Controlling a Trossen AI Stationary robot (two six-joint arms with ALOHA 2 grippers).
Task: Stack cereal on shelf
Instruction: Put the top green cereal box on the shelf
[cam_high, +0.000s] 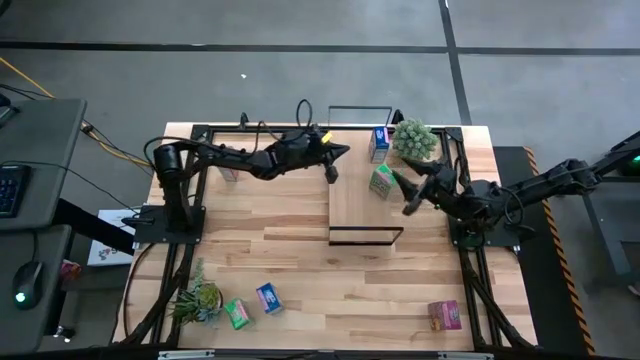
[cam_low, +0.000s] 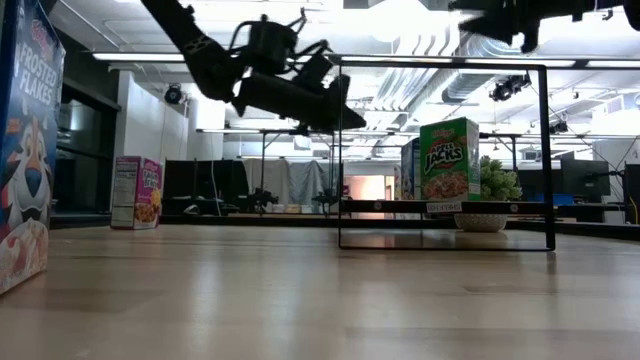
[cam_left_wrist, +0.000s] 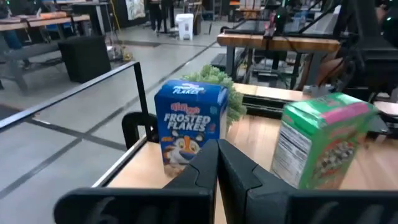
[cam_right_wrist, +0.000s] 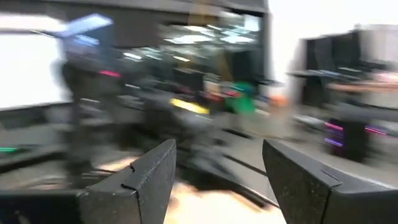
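The shelf (cam_high: 362, 215), a light plank with a black wire frame, stands mid-table. On its far end a blue cereal box (cam_high: 379, 143) and a green one (cam_high: 382, 181) stand upright on their bottoms. My left gripper (cam_high: 344, 153) hovers shut above the shelf's left edge and points at these boxes. Its wrist view shows the shut fingers (cam_left_wrist: 217, 165) short of the blue box (cam_left_wrist: 189, 127) and the green box (cam_left_wrist: 320, 146). My right gripper (cam_high: 404, 194) is open with nothing between its fingers, raised just right of the green box (cam_low: 449, 160).
A potted plant (cam_high: 414, 138) stands at the shelf's far right corner. Near the front edge are another plant (cam_high: 197, 298), a green box (cam_high: 236, 314), a blue box (cam_high: 268, 297) and a pink box (cam_high: 445, 315). Another box (cam_high: 229, 172) stands under my left arm.
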